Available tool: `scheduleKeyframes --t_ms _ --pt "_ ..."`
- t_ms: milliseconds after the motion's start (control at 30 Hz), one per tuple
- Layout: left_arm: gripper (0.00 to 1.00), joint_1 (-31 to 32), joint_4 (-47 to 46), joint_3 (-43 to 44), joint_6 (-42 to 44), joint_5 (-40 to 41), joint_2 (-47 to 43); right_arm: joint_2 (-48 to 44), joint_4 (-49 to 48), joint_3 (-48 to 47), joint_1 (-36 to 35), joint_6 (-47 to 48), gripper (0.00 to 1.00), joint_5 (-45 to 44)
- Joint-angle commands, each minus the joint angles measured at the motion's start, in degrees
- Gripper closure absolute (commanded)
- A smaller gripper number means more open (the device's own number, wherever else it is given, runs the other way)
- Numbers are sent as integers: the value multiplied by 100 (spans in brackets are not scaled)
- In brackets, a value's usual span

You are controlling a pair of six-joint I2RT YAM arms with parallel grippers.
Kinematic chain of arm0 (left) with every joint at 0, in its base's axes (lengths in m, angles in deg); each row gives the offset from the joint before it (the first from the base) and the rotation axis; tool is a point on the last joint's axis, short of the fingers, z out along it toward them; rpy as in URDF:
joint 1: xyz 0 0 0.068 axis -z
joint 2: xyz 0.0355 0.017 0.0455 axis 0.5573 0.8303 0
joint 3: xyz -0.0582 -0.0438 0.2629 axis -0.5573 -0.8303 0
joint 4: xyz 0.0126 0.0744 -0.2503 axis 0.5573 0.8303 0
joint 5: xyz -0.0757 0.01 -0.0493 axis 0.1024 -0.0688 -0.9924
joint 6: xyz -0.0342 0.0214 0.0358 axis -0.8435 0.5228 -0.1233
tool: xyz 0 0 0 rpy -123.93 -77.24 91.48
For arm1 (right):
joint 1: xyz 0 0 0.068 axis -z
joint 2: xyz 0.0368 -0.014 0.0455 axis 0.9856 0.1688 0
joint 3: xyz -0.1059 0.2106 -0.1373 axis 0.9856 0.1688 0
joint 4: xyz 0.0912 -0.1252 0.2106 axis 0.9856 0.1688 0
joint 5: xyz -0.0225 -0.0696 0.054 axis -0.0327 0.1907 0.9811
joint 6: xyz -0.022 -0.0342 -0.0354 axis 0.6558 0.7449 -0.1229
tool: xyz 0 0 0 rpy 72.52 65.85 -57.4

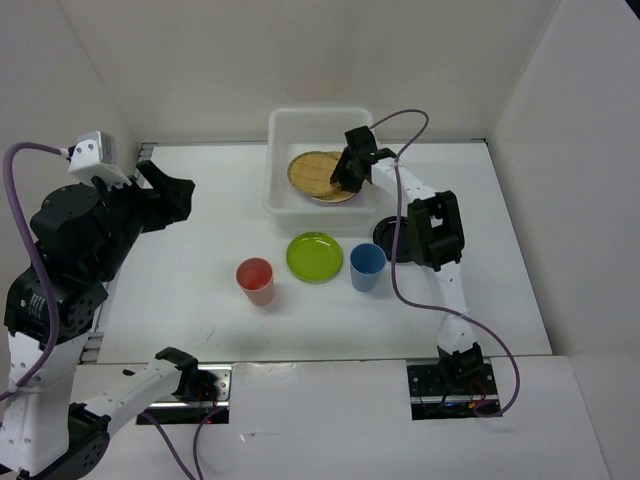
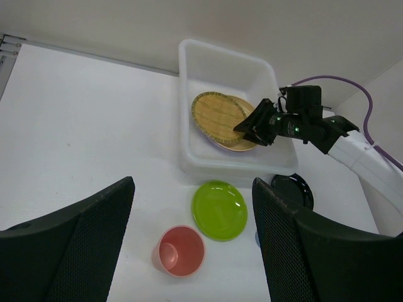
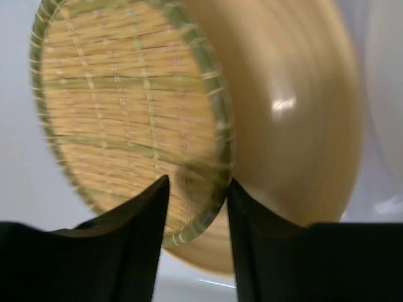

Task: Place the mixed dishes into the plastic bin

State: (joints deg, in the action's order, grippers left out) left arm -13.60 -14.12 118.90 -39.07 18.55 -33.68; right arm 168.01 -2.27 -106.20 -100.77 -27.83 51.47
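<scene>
Top external shows red cup (image 1: 255, 280), lime plate (image 1: 314, 256), blue cup (image 1: 367, 266) near bin (image 1: 272, 172).

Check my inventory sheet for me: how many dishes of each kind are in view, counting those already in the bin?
Plates: 3 (lime green plate, black plate, peach-orange plate)
Woven discs: 1 (tan woven disc)
Cups: 2 (red cup, blue cup)
Total: 6 dishes. Anything under the peach-orange plate in the plastic bin is hidden.
</scene>
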Motion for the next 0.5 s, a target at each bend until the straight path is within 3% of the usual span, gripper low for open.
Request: scheduleKeyframes --t_ms 0,67,200,467 --pt "18 -32 -253 -5 47 -102 -49 54 178 134 107 58 51 -234" --pt "18 -32 -253 -5 47 -102 -49 1 177 187 107 58 37 -234" --pt "18 -32 -253 -5 47 -102 -49 -131 46 310 107 5 23 -234" --pt "18 -32 -305 -57 47 -208 4 -491 98 196 45 163 18 -541"
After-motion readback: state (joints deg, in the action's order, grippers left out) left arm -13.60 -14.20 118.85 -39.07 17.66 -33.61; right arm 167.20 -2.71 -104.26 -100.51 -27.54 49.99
